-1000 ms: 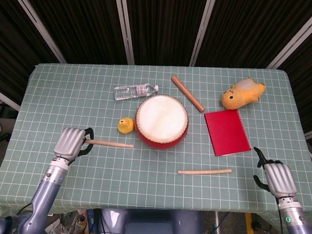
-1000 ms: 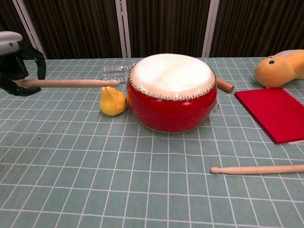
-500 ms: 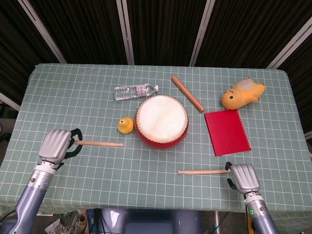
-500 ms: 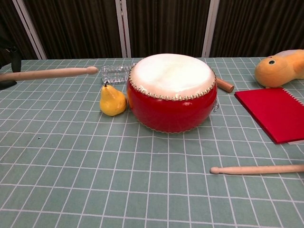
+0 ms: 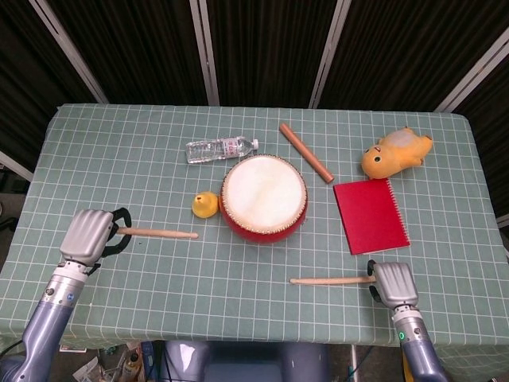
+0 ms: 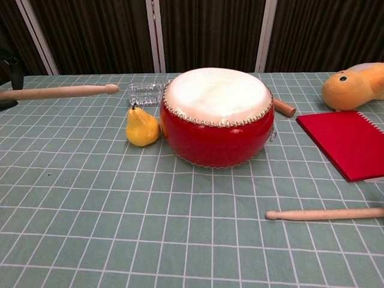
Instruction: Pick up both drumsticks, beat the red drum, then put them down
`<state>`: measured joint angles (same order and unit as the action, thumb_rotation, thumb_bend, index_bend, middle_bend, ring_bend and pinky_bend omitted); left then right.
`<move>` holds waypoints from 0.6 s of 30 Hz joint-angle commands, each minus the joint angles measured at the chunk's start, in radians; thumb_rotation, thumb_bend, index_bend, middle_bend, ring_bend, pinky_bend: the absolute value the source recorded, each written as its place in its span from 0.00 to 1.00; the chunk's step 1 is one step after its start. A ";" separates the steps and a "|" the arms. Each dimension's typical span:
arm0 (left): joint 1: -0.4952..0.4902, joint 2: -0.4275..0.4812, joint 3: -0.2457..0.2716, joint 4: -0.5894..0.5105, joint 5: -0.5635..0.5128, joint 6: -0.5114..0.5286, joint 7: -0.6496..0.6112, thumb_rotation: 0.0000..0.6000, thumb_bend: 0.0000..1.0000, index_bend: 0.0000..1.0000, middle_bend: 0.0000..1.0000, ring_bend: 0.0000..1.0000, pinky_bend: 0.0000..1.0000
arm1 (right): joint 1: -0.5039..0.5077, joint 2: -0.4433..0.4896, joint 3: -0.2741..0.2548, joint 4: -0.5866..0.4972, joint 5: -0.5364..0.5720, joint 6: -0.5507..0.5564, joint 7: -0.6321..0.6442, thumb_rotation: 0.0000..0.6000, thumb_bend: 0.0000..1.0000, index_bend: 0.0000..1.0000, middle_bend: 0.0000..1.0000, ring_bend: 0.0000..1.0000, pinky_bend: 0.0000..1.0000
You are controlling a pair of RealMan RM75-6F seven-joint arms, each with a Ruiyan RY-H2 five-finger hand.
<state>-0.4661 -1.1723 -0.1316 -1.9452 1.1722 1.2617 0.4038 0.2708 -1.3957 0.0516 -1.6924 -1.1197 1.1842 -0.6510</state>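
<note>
The red drum (image 5: 263, 196) with its white skin stands mid-table, also in the chest view (image 6: 217, 117). My left hand (image 5: 89, 235) grips the butt of one drumstick (image 5: 159, 233). That stick (image 6: 60, 92) hangs level above the cloth, its tip pointing at the drum. The second drumstick (image 5: 330, 280) lies flat on the cloth at the front right (image 6: 324, 214). My right hand (image 5: 392, 282) sits over its butt end, back of the hand up. Its fingers are hidden underneath, so a grip is not visible.
A yellow pear (image 5: 205, 204) touches the drum's left side. Behind the drum lie a water bottle (image 5: 221, 148) and a thick wooden rod (image 5: 305, 152). A red notebook (image 5: 370, 215) and an orange plush toy (image 5: 396, 152) lie to the right.
My right hand swung in from the table's right edge to the butt of the lying drumstick. My left hand drew its drumstick leftward, away from the drum.
</note>
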 commanded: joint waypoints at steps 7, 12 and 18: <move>-0.007 -0.010 -0.001 0.010 -0.009 -0.012 0.008 1.00 0.53 0.77 1.00 1.00 1.00 | 0.012 -0.045 -0.002 0.044 0.012 0.012 -0.004 1.00 0.36 0.48 1.00 1.00 1.00; -0.007 -0.008 -0.002 0.008 -0.009 -0.010 0.010 1.00 0.53 0.77 1.00 1.00 1.00 | 0.018 -0.063 -0.004 0.056 0.023 0.011 -0.010 1.00 0.36 0.48 1.00 1.00 1.00; -0.007 -0.004 -0.004 0.013 -0.011 -0.012 0.008 1.00 0.53 0.77 1.00 1.00 1.00 | 0.024 -0.081 -0.008 0.068 0.042 0.010 -0.021 1.00 0.36 0.48 1.00 1.00 1.00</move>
<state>-0.4732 -1.1765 -0.1354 -1.9326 1.1610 1.2495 0.4121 0.2943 -1.4748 0.0442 -1.6254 -1.0794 1.1943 -0.6707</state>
